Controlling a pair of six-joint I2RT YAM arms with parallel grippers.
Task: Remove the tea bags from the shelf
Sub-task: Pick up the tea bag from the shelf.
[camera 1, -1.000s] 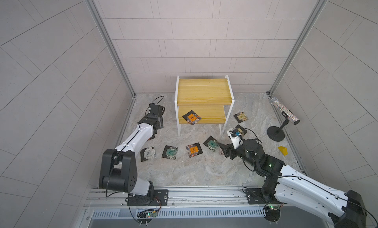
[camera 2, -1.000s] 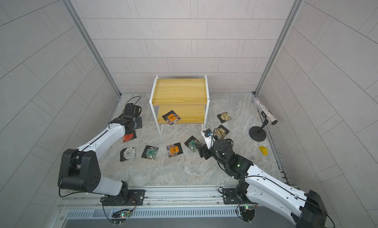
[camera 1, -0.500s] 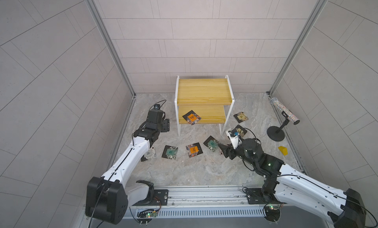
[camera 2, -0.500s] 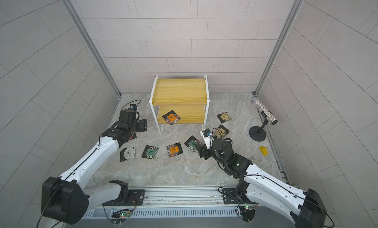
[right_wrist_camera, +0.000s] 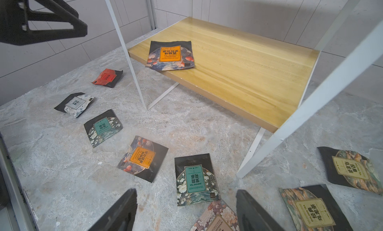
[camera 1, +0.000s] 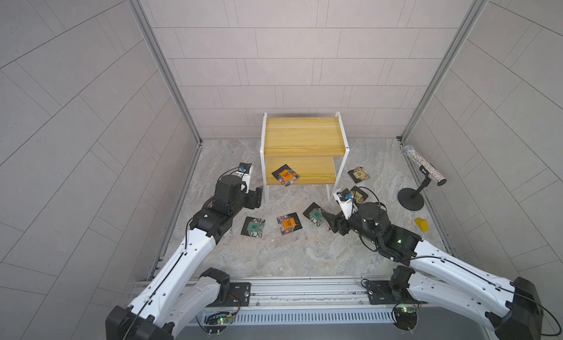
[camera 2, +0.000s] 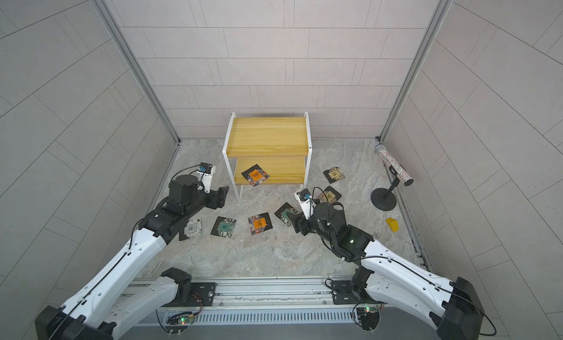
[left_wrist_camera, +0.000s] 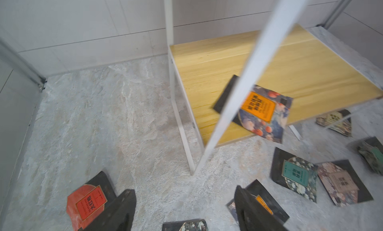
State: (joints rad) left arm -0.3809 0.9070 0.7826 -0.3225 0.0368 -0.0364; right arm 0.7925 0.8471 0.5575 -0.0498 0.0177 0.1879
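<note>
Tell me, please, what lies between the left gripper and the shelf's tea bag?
The white front leg of the shelf: in the left wrist view it crosses the orange-labelled tea bag ahead of the left gripper.

Overhead pair, wrist close-ups, shared shelf [camera 1: 304, 134]

1. Grey marbled surface [camera 1: 289, 256], bare along its near half.
2. Black stand [camera 1: 410, 198], far to my right near the side wall: round base flat on the surface, thin stem leaning.
3. Glittery tube [camera 1: 423, 164], held aslant at the top of that stem, seen in both top views.
4. Small yellow block [camera 1: 422, 224], wedge-shaped, near the stand's base but apart from it.
5. Pale tiled walls [camera 1: 289, 64], on three sides.
6. Metal rail [camera 1: 304, 289], along my front edge.
</note>
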